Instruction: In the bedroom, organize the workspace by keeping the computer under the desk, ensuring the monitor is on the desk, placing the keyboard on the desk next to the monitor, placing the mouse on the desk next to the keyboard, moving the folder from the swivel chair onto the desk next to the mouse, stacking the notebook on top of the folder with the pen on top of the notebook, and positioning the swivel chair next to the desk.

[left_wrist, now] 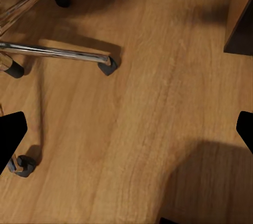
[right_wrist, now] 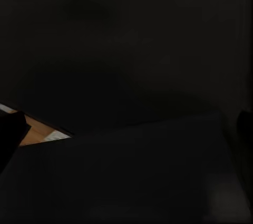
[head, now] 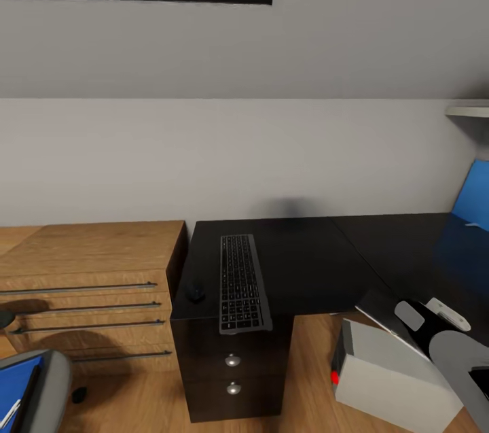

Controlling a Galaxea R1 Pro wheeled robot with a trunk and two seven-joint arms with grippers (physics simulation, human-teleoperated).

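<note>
The robot's right arm (head: 445,338) shows in the head view as a glossy black shell carrying smooth grey rounded panels: one small pale grey oval plate, a lighter elongated tab beside it, and a larger mid-grey curved cover toward the picture's edge. In the left wrist view the left gripper's fingertips (left_wrist: 11,134) appear as flat, matte black shapes with angled edges. In the right wrist view a fingertip (right_wrist: 10,132) is likewise plain black, without visible markings, screws or cables.

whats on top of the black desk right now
The keyboard lies on the desk, its near end overhanging the front edge, with the mouse beside it. The far right of the desktop is cut off.
</note>
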